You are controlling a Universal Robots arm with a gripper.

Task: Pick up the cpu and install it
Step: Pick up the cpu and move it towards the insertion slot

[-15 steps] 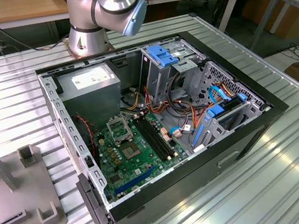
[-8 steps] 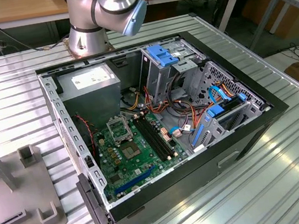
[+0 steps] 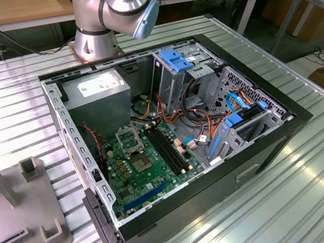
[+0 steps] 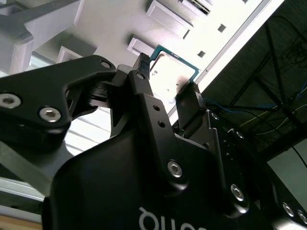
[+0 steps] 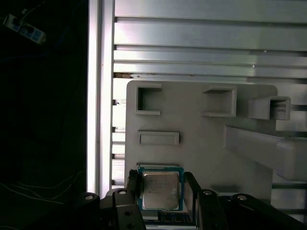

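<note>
cpu (image 5: 161, 190) is held flat, silver face up, above the grey fixture tray (image 5: 201, 143), close to one tray edge and next to empty moulded pockets; the green substrate border shows around the metal lid.

pincer (image 5: 160, 178) is down over it, straddling the chip across two opposite edges; the second wrist view shows the same, with the pincer (image 4: 169, 74) set astride the cpu (image 4: 172, 72). I see no clear gap at either edge, and it's actually clamped, not just framing the chip. The chip looks lifted clear of the tray, not seated.

In the exterior view the tray (image 3: 18, 214) sits on the ribbed metal surface (image 3: 252, 205) at the exterior view's left of the open computer case (image 3: 273, 136); the socket (image 3: 129, 139) on the motherboard is inside the case, well apart from the tray.

Handling, my read:
- Light, thin and stiff; it won't flex, so it needs almost no squeeze.
- The metal lid is smooth and likely slippery; the thin edges give little purchase, so a skewed grip could let it pivot or tip.
- The underside is probably fragile; keep it level and don't drag it.
- Best hold is the two opposite substrate edges, centred, which is where the pincer is lined up now; an off-centre hold risks rotation.
</note>
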